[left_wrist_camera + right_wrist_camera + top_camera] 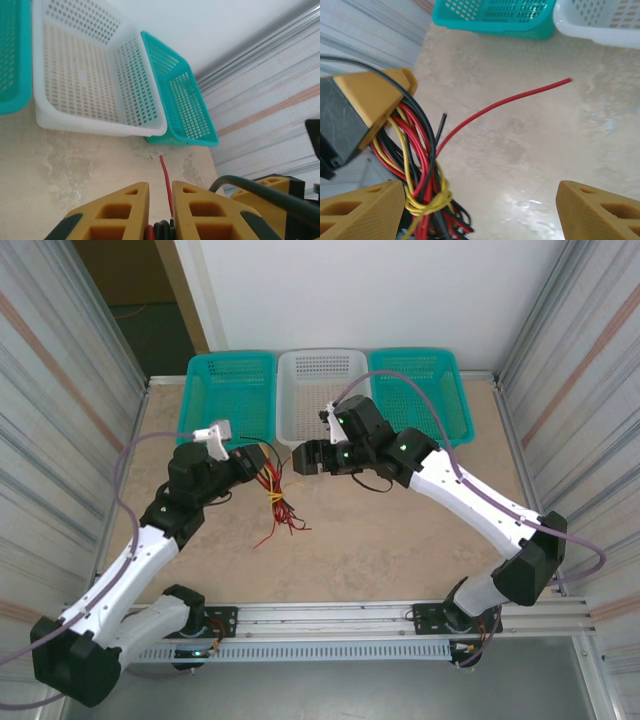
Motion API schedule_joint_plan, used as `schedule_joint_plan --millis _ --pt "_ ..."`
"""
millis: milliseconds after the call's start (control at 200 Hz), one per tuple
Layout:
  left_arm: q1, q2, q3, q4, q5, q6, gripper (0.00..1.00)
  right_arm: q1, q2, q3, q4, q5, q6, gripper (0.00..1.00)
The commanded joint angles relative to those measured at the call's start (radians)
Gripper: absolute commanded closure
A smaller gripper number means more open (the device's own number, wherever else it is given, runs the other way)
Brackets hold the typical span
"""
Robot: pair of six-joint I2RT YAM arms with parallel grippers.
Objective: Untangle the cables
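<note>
Near the white basket (322, 390), the left gripper (161, 190) clamps the tangled red, black and yellow cables (422, 165), while the right gripper (479, 195) hovers beside them, fingers spread wide.

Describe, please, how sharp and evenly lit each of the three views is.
Top external view: even, soft light, the cables sharp, only faint shadows under the arms. Left wrist view: the white basket is crisp, the left hand soft at the bottom edge. Right wrist view: a glare patch on the table, the cables in focus, the right hand slightly blurred.
</note>
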Motion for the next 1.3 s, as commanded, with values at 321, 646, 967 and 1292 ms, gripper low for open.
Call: schedule_joint_plan --millis 321,646,967,1292 --pt "-0.097 -0.147 -0.069 0.080 -0.353 0.123 1.00 0.078 0.037 0.022 0.023 -0.042 0.185 0.32" --pt "-0.124 -0.183 -0.119 0.137 -0.449 0.126 1.00 0.102 0.051 -0.008 0.112 -0.104 0.245 0.51" --pt "-0.125 -0.178 -0.138 0.172 -0.448 0.136 1.00 0.109 0.062 0.004 0.081 -0.096 0.225 0.64" --pt "-0.125 -0.194 -0.157 0.175 -0.435 0.134 1.00 0.105 0.065 -0.002 0.085 -0.093 0.225 0.77"
